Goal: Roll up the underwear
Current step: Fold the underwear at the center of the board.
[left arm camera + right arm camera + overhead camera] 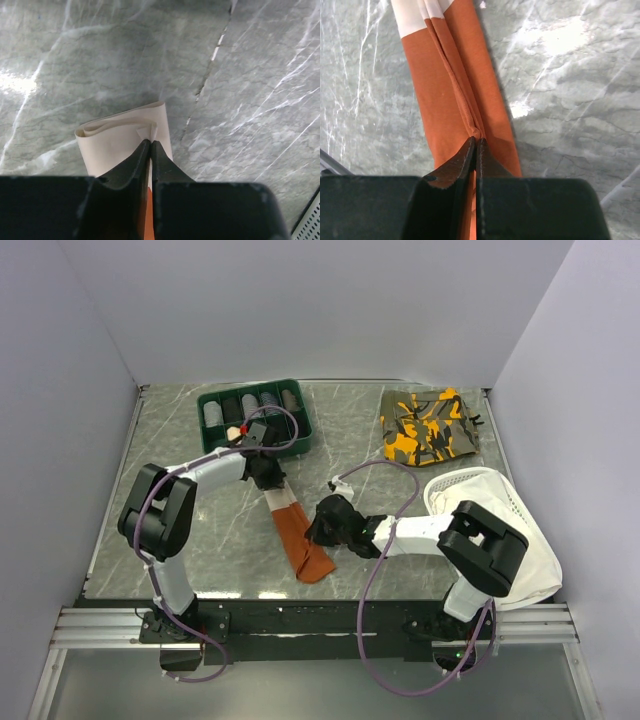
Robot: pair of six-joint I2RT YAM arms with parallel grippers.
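We see the underwear [297, 535] lying on the table [190, 520] as a narrow folded strip, with the cream waistband at 11 o'clock and the rust end at 5 o'clock. Our left hand [150, 145] is pressed together on the waistband edge. Our right hand [475, 141] nips only a thin ridge of rust fabric. That shallow grip may slip, or opposing pulls may open the folds and skew any roll. The left arm reaches toward 1 o'clock, elbow bent; the right stretches low toward 10 o'clock.
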